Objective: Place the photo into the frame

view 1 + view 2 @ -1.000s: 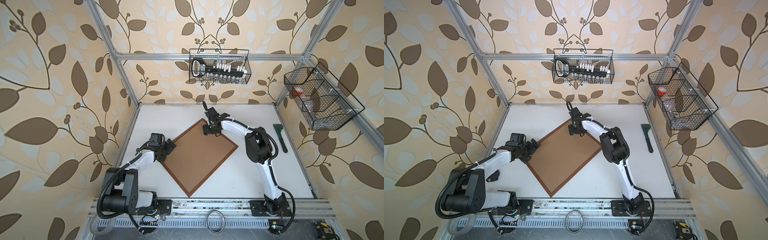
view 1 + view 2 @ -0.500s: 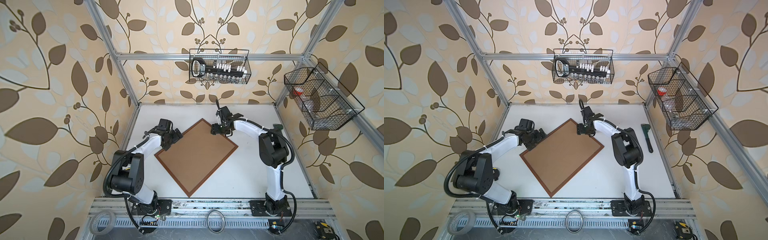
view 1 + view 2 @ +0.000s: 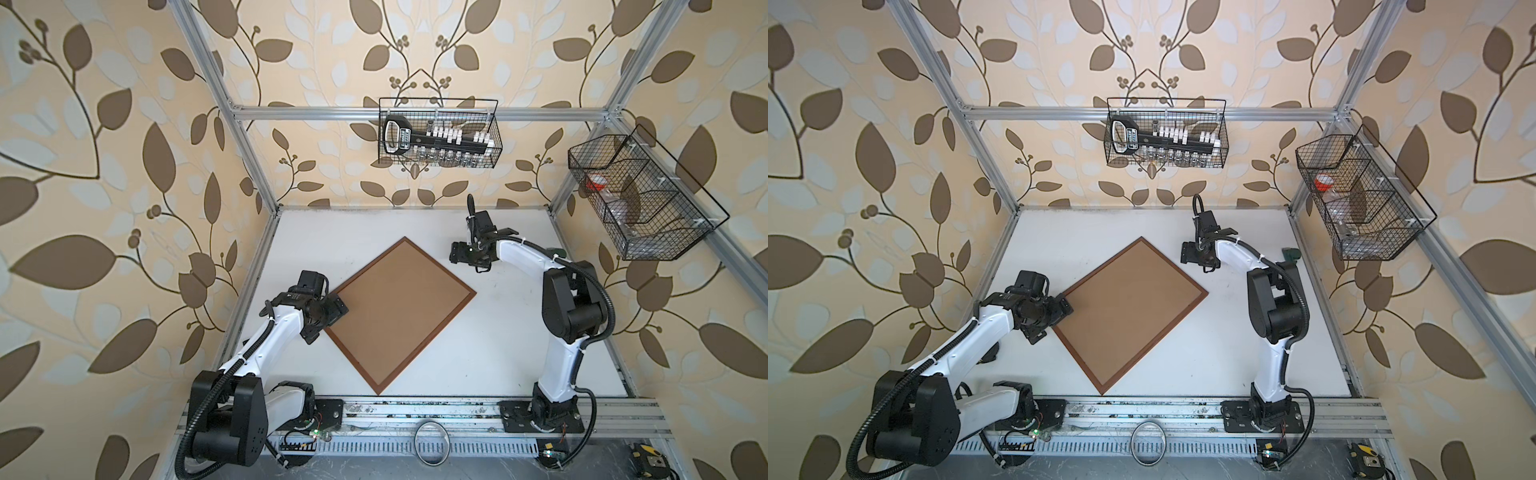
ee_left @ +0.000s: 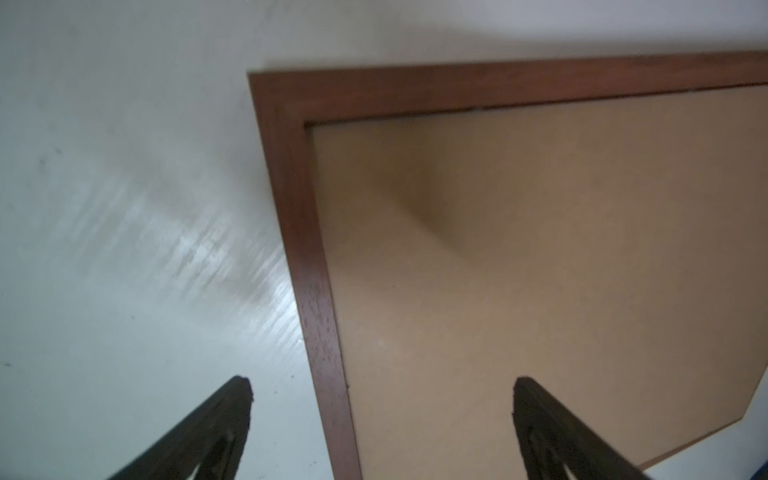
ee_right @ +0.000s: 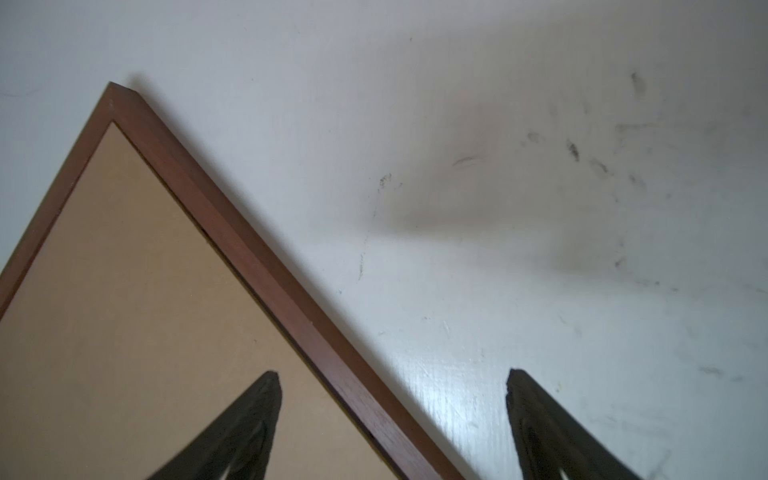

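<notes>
From where I stand, the frame (image 3: 424,341) lies flat on the white table (image 3: 498,332), turned like a diamond. Its long axis runs from far right to near left. A plain brown backing board (image 3: 401,316) fills it edge to edge in both top views.

I cannot see the photo anywhere. If it is in the frame, the board hides it.

The left gripper (image 3: 338,308) is over the frame's left corner. In the left wrist view its jaws are spread as wide as they go. One finger is over the bare table and the other over the board, with the reddish rim between them, and they hold nothing.

The right gripper (image 3: 454,252) hangs off the frame, beside the short far-right edge. The frame lies to its left and nearer me. Its jaws also gape wide and hold nothing.

The left arm is plainly the nearer, being right over the rim. I judge that any press or lift at that corner falls to it.

By my count there is one frame, one backing board, two grippers, and two wire baskets (image 3: 438,133) (image 3: 636,199), one on the far wall and one on the right wall.
</notes>
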### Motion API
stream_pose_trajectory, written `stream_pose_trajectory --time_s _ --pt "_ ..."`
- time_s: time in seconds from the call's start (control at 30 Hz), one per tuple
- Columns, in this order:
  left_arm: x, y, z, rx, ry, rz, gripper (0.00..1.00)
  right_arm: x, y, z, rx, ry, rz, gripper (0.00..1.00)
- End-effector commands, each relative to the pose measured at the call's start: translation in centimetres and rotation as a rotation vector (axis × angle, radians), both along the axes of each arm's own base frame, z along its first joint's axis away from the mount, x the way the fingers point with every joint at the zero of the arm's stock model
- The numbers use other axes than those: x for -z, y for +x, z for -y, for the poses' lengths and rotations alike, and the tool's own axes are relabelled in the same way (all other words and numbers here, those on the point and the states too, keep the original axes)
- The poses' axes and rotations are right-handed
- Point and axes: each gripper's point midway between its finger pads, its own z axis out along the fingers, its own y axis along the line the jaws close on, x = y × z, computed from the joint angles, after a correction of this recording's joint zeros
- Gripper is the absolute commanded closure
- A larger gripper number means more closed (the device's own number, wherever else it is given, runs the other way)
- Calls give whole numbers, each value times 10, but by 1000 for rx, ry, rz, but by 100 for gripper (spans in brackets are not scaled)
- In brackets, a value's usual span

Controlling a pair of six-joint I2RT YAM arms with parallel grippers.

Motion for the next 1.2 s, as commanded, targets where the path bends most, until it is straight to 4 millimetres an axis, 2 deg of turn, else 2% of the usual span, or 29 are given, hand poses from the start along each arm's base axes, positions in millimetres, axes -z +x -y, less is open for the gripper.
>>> stream_pose_trajectory --time_s 0.0,0.17,0.33,0.43,0.6,0.73,0.8,0.9,1.03,1.07,1.17 --pt "3 2 9 -37 -76 24 1 19 8 -13 -8 54 -42 14" --pt "17 16 13 -15 -84 15 1 37 -1 -25 -23 126 -101 15" --pt "19 53 22 21 -110 35 1 38 -27 -27 -45 163 -134 16" --pt "14 86 27 47 -121 56 1 35 -53 -31 -57 226 -152 18" --pt "1 137 31 111 -103 86 1 34 -119 -43 -107 307 -218 20" --pt "1 155 29 178 -56 55 2 29 -173 -41 -163 278 -270 21" --pt "1 158 26 204 -37 42 2 29 -188 -26 -160 231 -287 20" --pt "-7 161 13 217 9 41 2 13 -179 10 -86 174 -236 20" --pt "-13 162 -32 126 97 48 2 -16 -142 43 19 61 -70 22" --pt "-11 163 -40 105 98 55 2 -18 -134 48 32 33 -39 25" --pt "1 164 -51 61 60 56 3 -20 -108 57 40 -61 -1 45"
